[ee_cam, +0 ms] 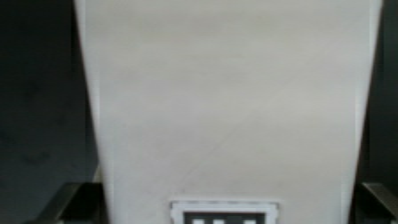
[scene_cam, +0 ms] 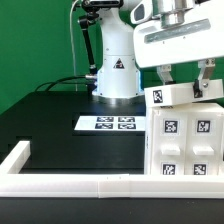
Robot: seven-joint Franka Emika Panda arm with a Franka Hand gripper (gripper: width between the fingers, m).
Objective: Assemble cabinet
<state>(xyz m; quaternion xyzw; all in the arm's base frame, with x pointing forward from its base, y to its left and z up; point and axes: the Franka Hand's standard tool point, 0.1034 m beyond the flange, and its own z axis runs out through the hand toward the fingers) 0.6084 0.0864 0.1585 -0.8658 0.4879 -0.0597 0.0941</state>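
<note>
At the exterior view's left, a white border rail (scene_cam: 14,156) lies along the edge of the black table (scene_cam: 55,108). The marker board (scene_cam: 107,123) sits flat near the middle, in front of the arm's base (scene_cam: 115,72). The cabinet (scene_cam: 186,138) stands at the exterior view's right, close behind the front rail, its tagged blocks facing the camera.

The gripper (scene_cam: 185,82) hangs directly over the cabinet's top block, jaws set wide with one finger down each side. In the wrist view a white panel (ee_cam: 222,100) fills the space between them, a tag (ee_cam: 226,212) at its near end. The pads press the block rather than merely straddle it.

The cabinet looks like stiff, light, hollow plastic with smooth faces, so it would probably slip under a weak pinch. The best hold seems to be across the top block's two flat parallel sides, squarely and near the middle, so that it does not twist.
</note>
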